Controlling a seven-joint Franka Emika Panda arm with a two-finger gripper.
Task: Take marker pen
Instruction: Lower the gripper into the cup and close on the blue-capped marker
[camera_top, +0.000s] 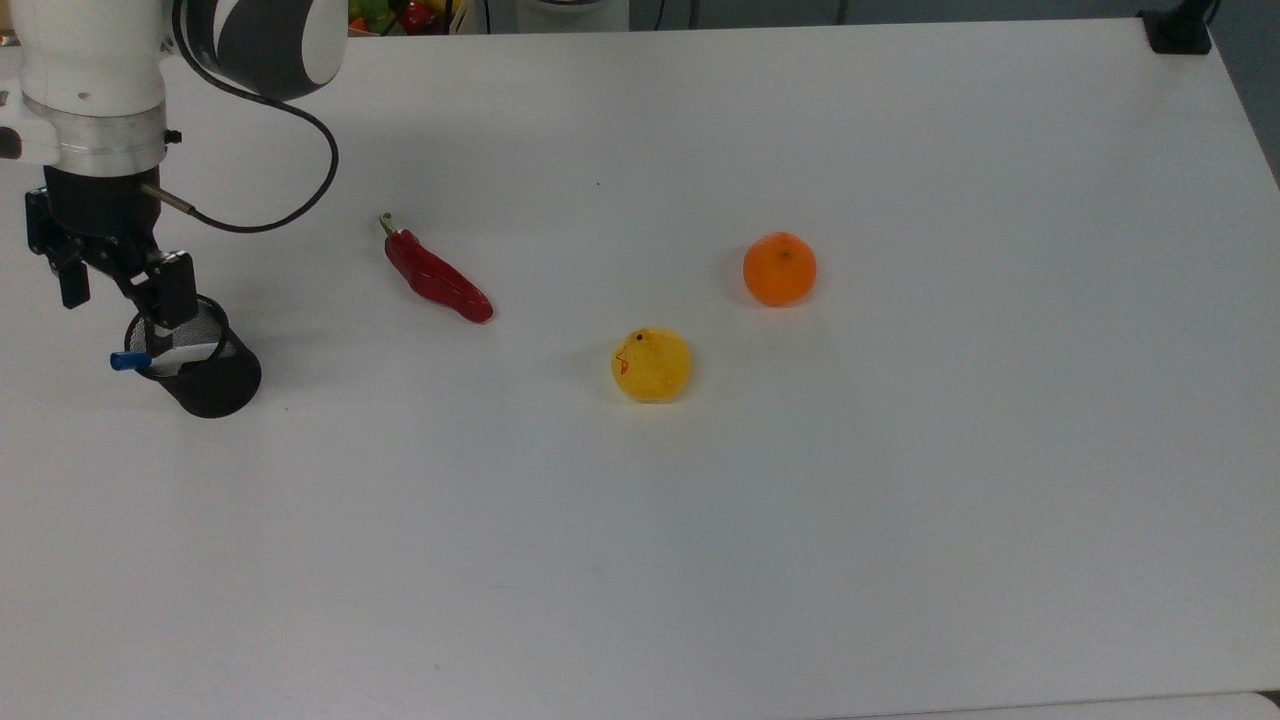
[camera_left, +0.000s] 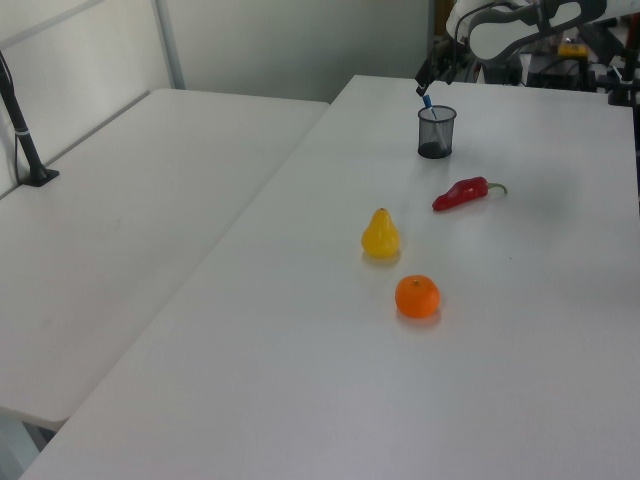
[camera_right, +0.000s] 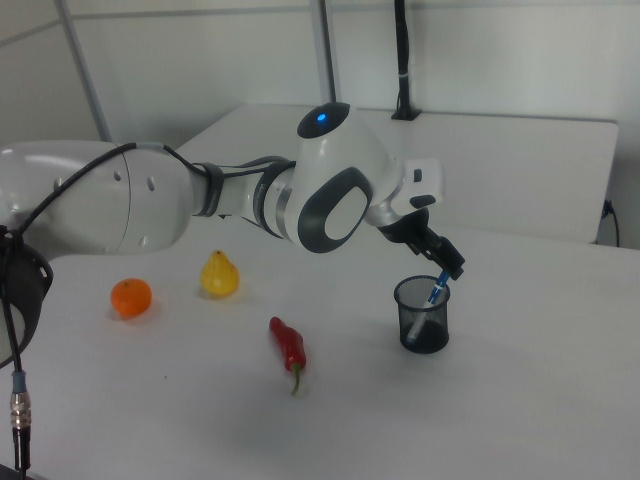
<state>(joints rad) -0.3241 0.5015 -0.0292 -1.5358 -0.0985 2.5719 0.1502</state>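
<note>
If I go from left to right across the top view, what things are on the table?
Marker pen in the black mesh cup → red chilli → yellow pear → orange.

I see 2 white tables (camera_left: 120, 260) side by side, a pale wall (camera_left: 300, 40) behind them and a black pole (camera_right: 401, 60)

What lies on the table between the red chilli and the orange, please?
In the top view, the yellow pear sits roughly between the red chilli and the orange, slightly nearer the view's bottom edge; otherwise the table there is bare.
</note>
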